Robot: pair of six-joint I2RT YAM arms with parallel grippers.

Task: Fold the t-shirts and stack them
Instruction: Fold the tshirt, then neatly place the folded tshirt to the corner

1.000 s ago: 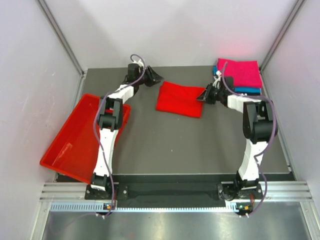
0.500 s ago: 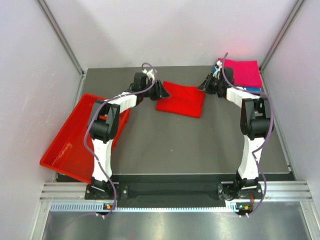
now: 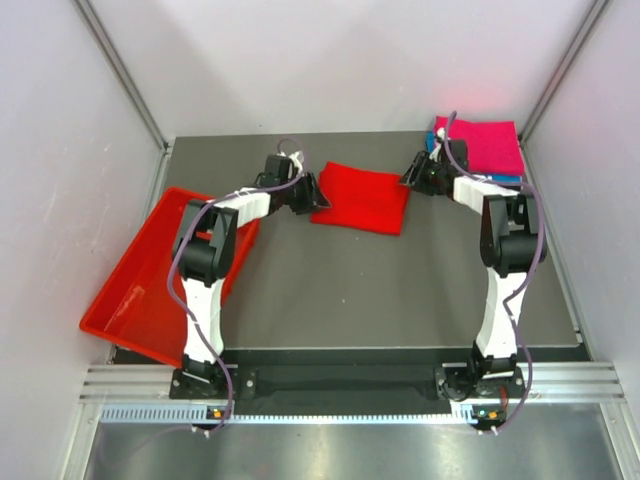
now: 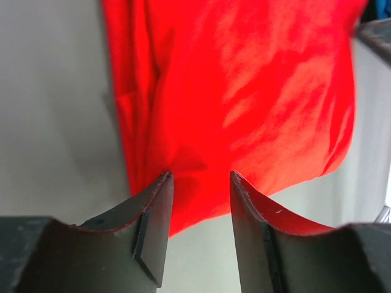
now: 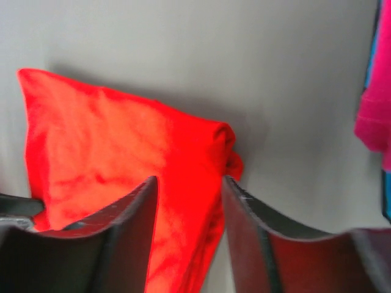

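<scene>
A folded bright red t-shirt (image 3: 362, 197) lies flat at the back middle of the table. It also shows in the left wrist view (image 4: 244, 91) and the right wrist view (image 5: 122, 159). My left gripper (image 3: 312, 192) is open at its left edge, fingers (image 4: 156, 213) straddling the near edge of the cloth. My right gripper (image 3: 412, 178) is open at its right edge, fingers (image 5: 131, 226) over the folded end. A magenta-pink t-shirt (image 3: 482, 143) lies folded on a teal-blue one (image 3: 494, 181) at the back right. No black shirt is in view.
A rigid red plastic tray (image 3: 140, 280) hangs over the table's left edge. Grey walls close in the table on three sides. The magenta-pink shirt's edge shows at the right in the right wrist view (image 5: 376, 116).
My left gripper has moved toward the front, to the red shirt's left edge. My right gripper has moved back slightly at the shirt's right edge. The shirt has not moved.
</scene>
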